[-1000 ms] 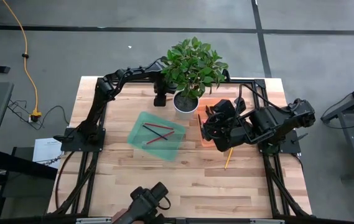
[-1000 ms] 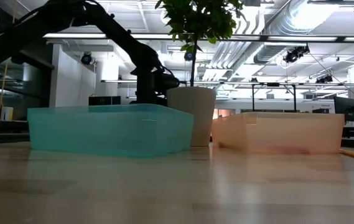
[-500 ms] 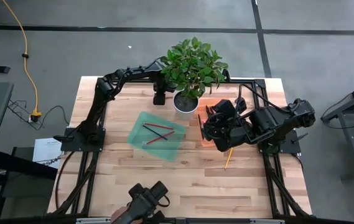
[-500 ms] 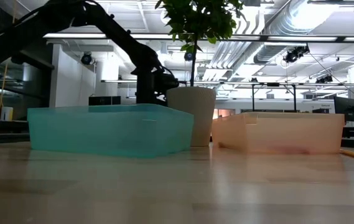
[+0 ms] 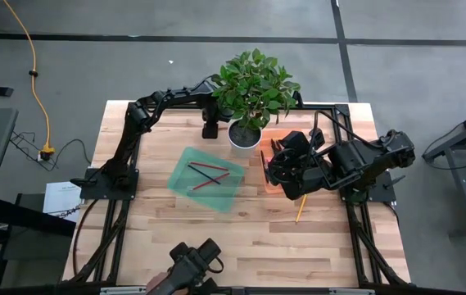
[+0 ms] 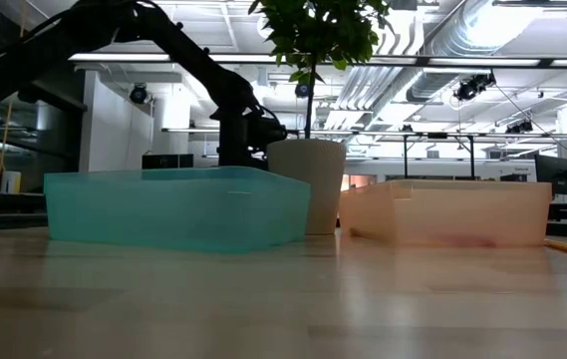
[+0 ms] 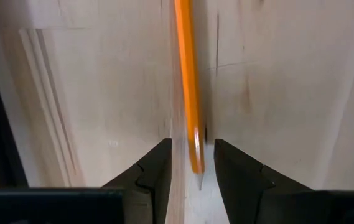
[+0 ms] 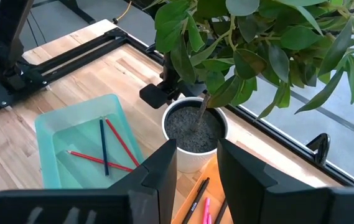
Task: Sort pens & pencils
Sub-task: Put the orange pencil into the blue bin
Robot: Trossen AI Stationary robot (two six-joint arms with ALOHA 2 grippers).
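My left gripper [image 5: 210, 131] is at the far side of the table beside the plant pot [image 5: 245, 136], and it is open. In the left wrist view its fingers stand on either side of the sharpened end of a yellow-orange pencil [image 7: 188, 81] lying on the wood; no touch shows. My right gripper [image 8: 196, 168] is open and empty above the orange bin [image 5: 272, 138]. Black and pink pens [image 8: 203, 202] lie in that bin. The teal bin [image 5: 224, 195] holds two red pencils and a dark stick [image 8: 104, 149]. Another yellow pencil [image 5: 300, 210] lies on the table near the right arm.
A leafy plant [image 5: 254, 86] in a white pot stands between the bins at the far side. In the low view the teal bin [image 6: 173, 209] and the orange bin [image 6: 452, 211] hide the table behind them. Bare wood lies toward the near edge.
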